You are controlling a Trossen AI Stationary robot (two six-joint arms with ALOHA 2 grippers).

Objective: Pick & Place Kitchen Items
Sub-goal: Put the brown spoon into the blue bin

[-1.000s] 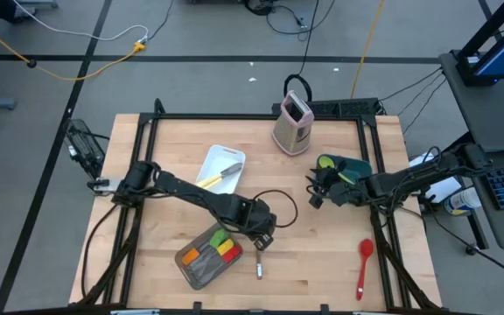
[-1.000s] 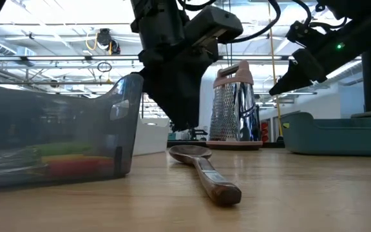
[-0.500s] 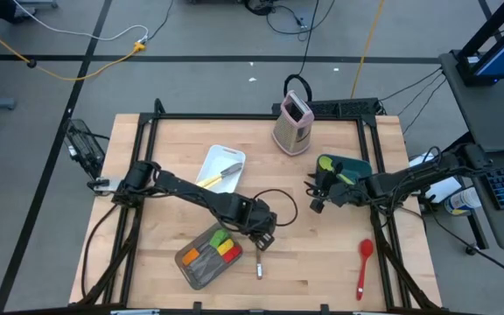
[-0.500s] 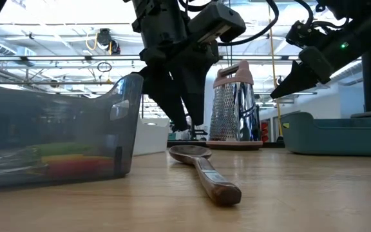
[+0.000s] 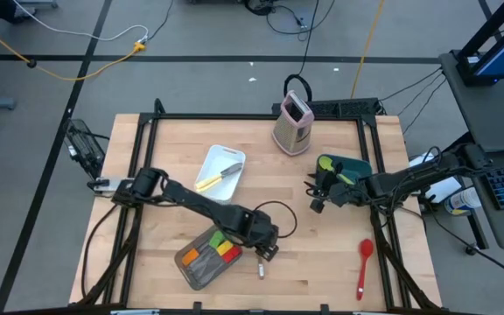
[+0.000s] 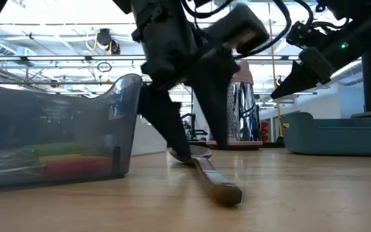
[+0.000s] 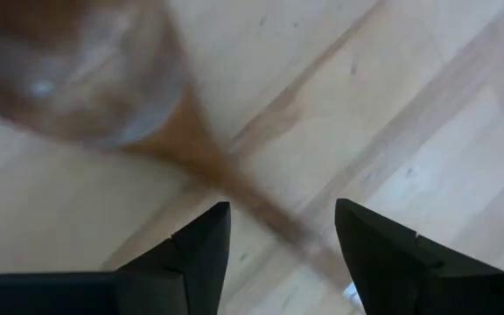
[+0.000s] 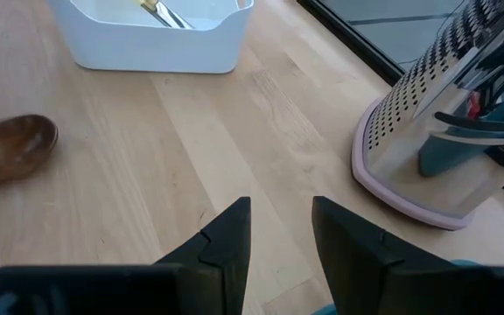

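Observation:
A brown wooden spoon lies flat on the table beside the grey pan. Its bowl points toward the far edge. My left gripper is open and low over the spoon, fingers pointing down. One finger stands on each side of the thin handle just behind the bowl. Whether they touch the spoon does not show. My right gripper hovers open and empty above the table beside the teal bin.
The grey pan holds green, orange and red utensils. A white tray holds a yellow-handled knife. A pink-and-steel grater stands at the far edge. A red spoon lies near the right front. A cable loops behind my left gripper.
My left gripper has come down and a little toward the near edge, onto the wooden spoon. Its fingers have opened wide and now straddle the handle. The spoon has stayed where it was.

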